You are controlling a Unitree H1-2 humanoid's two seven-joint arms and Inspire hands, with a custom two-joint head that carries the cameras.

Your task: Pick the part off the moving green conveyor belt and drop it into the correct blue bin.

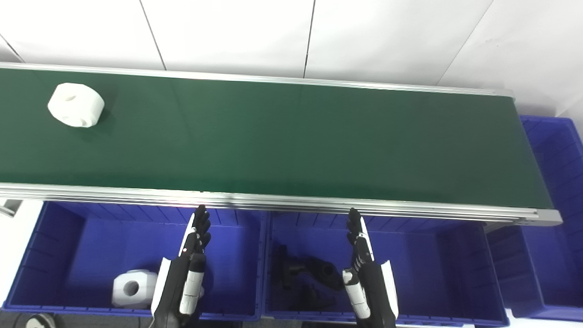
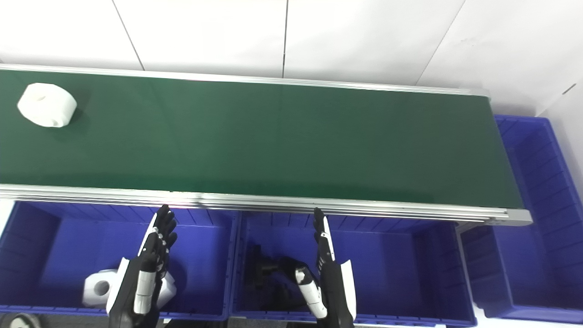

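Green belt [image 1: 291,136] carries white part [image 1: 75,105] far left; left hand [image 1: 193,255], right hand [image 1: 362,259] empty, fingers straight, pressed together, over blue bins [image 1: 63,228].

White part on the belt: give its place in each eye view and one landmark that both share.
Left eye view: white part upper left on the green belt.
Right eye view: white part hard by the left edge.
Shared landmark: belt's far rail, just beyond it.

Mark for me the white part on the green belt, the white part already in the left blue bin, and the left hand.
White round part on belt [image 1: 75,105], left eye view: top face.
White part in left bin [image 1: 132,288], left eye view: holed face.
Left hand [image 1: 193,255], left eye view: back of hand.
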